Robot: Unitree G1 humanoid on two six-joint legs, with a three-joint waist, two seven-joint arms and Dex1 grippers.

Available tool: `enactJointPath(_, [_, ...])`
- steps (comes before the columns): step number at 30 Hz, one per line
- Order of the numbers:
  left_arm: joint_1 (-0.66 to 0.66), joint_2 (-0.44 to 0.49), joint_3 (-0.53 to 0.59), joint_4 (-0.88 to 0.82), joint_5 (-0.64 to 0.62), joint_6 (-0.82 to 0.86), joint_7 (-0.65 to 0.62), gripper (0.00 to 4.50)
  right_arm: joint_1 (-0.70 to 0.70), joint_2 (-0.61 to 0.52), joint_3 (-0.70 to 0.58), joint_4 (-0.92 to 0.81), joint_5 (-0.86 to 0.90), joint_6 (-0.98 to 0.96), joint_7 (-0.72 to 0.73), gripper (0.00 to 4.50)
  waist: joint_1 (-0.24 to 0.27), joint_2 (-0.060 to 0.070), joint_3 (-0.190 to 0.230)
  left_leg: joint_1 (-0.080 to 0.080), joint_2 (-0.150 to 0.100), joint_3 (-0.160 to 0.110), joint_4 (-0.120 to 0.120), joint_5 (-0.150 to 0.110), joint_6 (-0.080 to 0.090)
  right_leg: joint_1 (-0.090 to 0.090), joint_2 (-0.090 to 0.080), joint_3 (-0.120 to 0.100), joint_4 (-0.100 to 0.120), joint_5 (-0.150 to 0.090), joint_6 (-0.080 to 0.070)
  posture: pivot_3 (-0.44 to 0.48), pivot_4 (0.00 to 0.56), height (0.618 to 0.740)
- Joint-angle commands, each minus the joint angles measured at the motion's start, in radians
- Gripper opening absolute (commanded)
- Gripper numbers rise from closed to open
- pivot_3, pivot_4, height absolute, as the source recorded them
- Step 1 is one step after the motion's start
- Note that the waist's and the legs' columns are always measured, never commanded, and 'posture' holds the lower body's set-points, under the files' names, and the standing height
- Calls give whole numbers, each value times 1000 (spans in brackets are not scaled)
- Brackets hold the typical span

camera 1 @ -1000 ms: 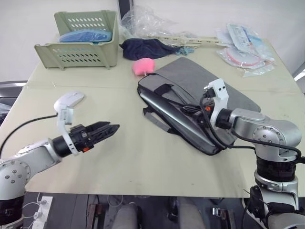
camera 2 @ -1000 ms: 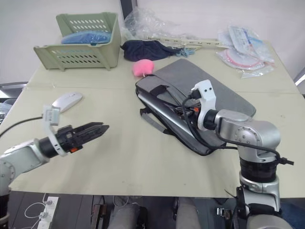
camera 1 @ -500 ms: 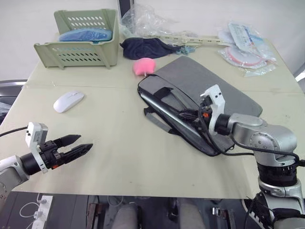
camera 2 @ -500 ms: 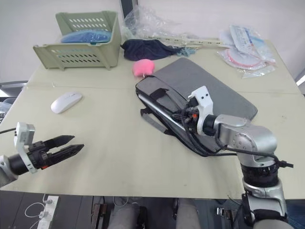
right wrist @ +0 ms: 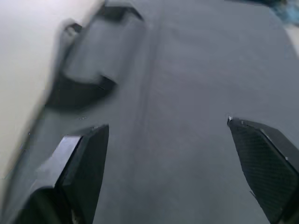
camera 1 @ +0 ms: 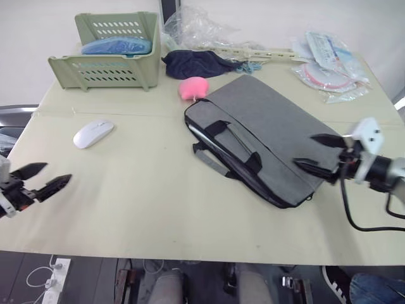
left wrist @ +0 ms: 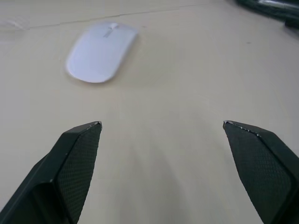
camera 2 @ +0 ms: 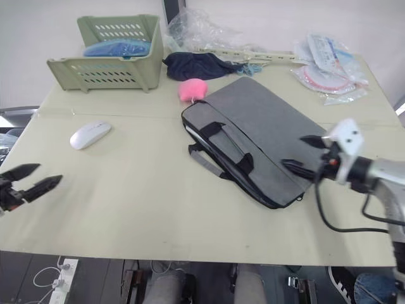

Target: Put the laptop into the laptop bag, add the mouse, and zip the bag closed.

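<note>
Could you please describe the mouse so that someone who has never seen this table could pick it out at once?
Start from the green slotted basket at the table's far left corner and come toward the near edge. The mouse lies alone on the bare tabletop, well left of the grey laptop bag. It is a small, smooth, glossy white oval, unlike the fuzzy pink lump beside the bag.

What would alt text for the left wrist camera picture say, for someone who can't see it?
A white mouse lies on a beige table, beyond the left gripper, whose two black fingers stand wide open and hold nothing. A dark edge of the laptop bag shows at the far corner.
</note>
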Motion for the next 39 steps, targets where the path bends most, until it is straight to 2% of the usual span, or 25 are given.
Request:
enactJointPath(1, [-65, 94, 32, 208, 76, -118, -44, 4500, 99, -77, -195, 168, -61, -180, 78, 4448, -5, 0, 0, 0, 1, 1, 0, 0, 0, 0, 1, -1, 0, 0, 0, 0, 150, 740])
enactJointPath(4, [-151, 126, 20, 365, 94, -187, -94, 4500, 185, -89, -316, 300, -72, -259, 85, 4448, -11, 0, 0, 1, 2, 2, -1, 0, 0, 0, 0, -1, 0, 0, 0, 0, 150, 740])
enactJointPath(7, [-234, 140, -26, 521, 141, -269, -132, 4500, 236, -74, -366, 385, -80, -315, 76, 4448, -23, 0, 0, 3, 2, 3, -1, 0, 0, 0, 0, -1, 1, 0, 0, 0, 150, 740])
enactJointPath(10, [-302, 146, -46, 599, 150, -293, -175, 4500, 288, -63, -391, 429, -81, -353, 84, 4448, -37, 0, 0, 4, 3, 4, -1, 0, 0, 0, 0, -1, 2, 0, 0, 0, 150, 740])
enactJointPath(18, [-381, 178, -80, 707, 185, -321, -228, 4500, 344, -109, -398, 481, -92, -390, 111, 4448, -50, 0, 0, 6, 3, 6, -1, 0, 0, 0, -1, -1, 5, 0, 0, 0, 150, 740])
enactJointPath(26, [-396, 184, -81, 732, 195, -328, -247, 4500, 308, -106, -384, 502, -104, -428, 87, 4448, -43, 0, 0, 6, 3, 5, 1, 0, 0, 0, -3, 0, 7, 0, 0, 0, 150, 740])
enactJointPath(28, [-395, 184, -77, 737, 194, -326, -246, 4500, 294, -102, -391, 483, -89, -408, 80, 4448, -42, 0, 0, 6, 2, 5, 2, 0, 0, 0, -3, 0, 7, 0, 0, 0, 150, 740])
enactJointPath(30, [-393, 182, -78, 747, 206, -351, -221, 4500, 258, -77, -408, 455, -1, -348, 128, 4448, -43, 0, 0, 6, 2, 5, 3, 0, 0, 0, -3, 0, 8, 0, 0, 0, 150, 740])
enactJointPath(33, [-399, 169, -75, 755, 202, -352, -205, 4500, 236, -39, -426, 367, 59, -358, 137, 4448, -42, 0, 0, 6, 3, 4, 4, 0, 0, 0, -3, 0, 9, 0, 0, 0, 150, 740])
enactJointPath(39, [-408, 153, -81, 767, 201, -358, -197, 4500, 213, -22, -418, -20, 340, -79, 151, 4448, -41, 0, 0, 5, 3, 4, 6, 0, 1, 0, -3, 0, 10, 0, 0, 0, 150, 740])
